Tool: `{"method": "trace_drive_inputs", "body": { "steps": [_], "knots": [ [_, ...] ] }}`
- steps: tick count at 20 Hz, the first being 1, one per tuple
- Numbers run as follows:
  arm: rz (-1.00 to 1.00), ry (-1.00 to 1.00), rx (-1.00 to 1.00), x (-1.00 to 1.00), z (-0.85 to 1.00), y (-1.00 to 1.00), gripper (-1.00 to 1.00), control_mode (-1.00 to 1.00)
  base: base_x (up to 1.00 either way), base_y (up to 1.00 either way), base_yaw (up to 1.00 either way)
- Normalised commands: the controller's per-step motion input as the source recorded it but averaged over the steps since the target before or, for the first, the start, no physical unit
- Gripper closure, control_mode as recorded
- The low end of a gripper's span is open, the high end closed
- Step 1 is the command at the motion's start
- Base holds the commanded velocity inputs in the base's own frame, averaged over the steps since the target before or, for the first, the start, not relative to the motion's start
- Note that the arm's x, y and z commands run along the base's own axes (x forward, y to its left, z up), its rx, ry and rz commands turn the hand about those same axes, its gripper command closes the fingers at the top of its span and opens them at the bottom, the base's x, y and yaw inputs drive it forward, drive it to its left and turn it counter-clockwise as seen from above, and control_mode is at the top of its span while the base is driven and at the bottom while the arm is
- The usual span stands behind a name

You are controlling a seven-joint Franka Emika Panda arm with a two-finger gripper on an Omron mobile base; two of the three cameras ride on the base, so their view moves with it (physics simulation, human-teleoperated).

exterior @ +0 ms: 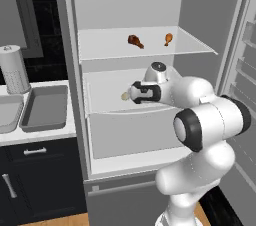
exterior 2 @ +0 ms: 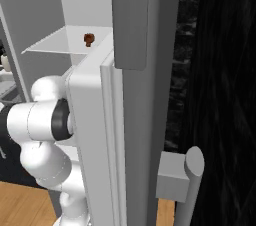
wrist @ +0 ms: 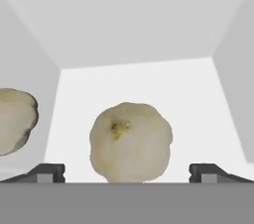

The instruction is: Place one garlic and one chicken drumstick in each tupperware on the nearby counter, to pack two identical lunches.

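Fridge shelves hold two drumsticks (exterior: pixel 135 41) at 12 o'clock above the gripper (wrist: pixel 127 172), whose jaws stand wide either side of one garlic (wrist: pixel 131 142), another garlic (wrist: pixel 16 120) at 9 o'clock; both tupperware (exterior: pixel 45 107) on the counter (exterior: pixel 40 135) appear unfilled.

open white fridge (exterior: pixel 150 135), paper-towel roll (exterior: pixel 13 70) left, dark cabinets (exterior: pixel 40 180) below

Glossy white arm (exterior: pixel 200 135), built from fat rounded segments, with broad black rings at the joints. The hand (exterior: pixel 145 92) carries a dark block between white shells and a round grey-topped cap. Two small dark finger tips (wrist: pixel 47 171), squared off.
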Motion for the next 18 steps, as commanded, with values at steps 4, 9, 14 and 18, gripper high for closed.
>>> {"method": "trace_drive_inputs", "body": {
  "steps": [4, 9, 14, 18],
  "knots": [
    [0.00, 0.02, 0.00, 0.48, -0.19, 0.03, -1.00, -1.00, 0.00, 0.00, 0.00],
    [0.00, 0.05, 0.00, 0.34, -0.28, 0.00, -1.00, -1.00, 0.00, 0.00, 0.00],
    [-0.03, 0.01, 0.00, -0.36, -0.64, 0.00, -1.00, -1.00, 0.00, 0.00, 0.00],
    [-0.06, 0.00, 0.00, -0.60, -0.54, 0.00, -1.00, -1.00, 0.00, 0.00, 0.00]
  ]
}}
